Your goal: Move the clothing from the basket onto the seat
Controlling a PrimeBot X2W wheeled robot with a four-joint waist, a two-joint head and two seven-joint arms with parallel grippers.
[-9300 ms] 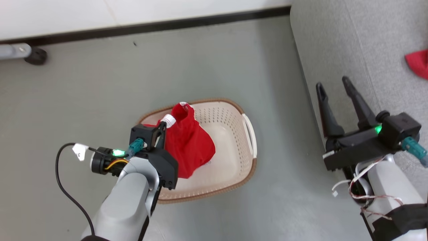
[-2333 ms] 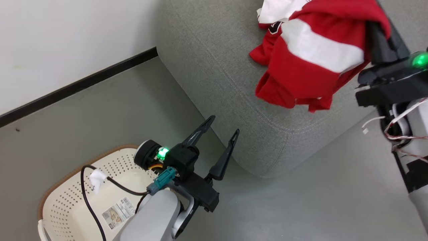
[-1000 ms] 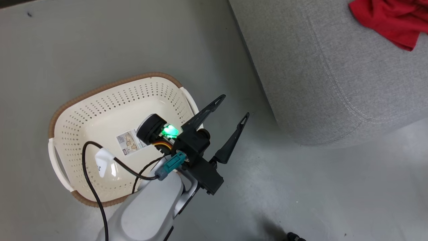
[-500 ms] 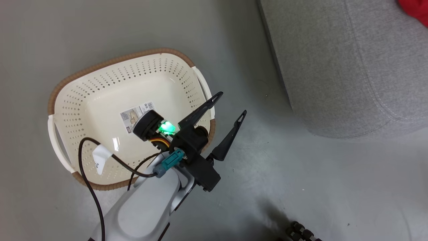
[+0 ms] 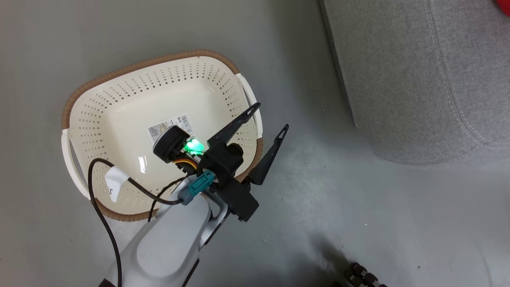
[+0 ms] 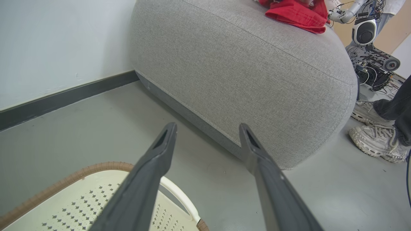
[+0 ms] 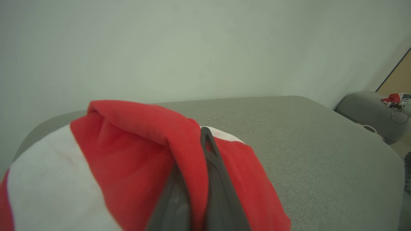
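The cream basket (image 5: pixel 75 155) with its brown rim stands on the floor, holding nothing but a label sticker (image 5: pixel 171 125). My left gripper (image 5: pixel 270 117) hangs open above the basket's right rim, nothing between its fingers; the left wrist view has it (image 6: pixel 207 127) pointing at the grey seat (image 6: pixel 257 64). Red clothing (image 6: pixel 295 12) lies on top of the seat. In the right wrist view my right gripper (image 7: pixel 203 138) is shut on a fold of red clothing (image 7: pixel 135 144) with a white panel, held just above the seat (image 7: pixel 305 144).
A person's white shoes (image 6: pixel 375 141) stand on the floor by the seat's end, with another robot (image 6: pixel 366 29) behind them. A dark object (image 5: pixel 358 275) sits at the head view's bottom edge. A wall with a dark skirting (image 6: pixel 64 96) runs behind the basket.
The head camera has kept turning, so the basket sits higher in view and the red clothing on the seat has slid almost out. My left gripper stays open in the same pose.
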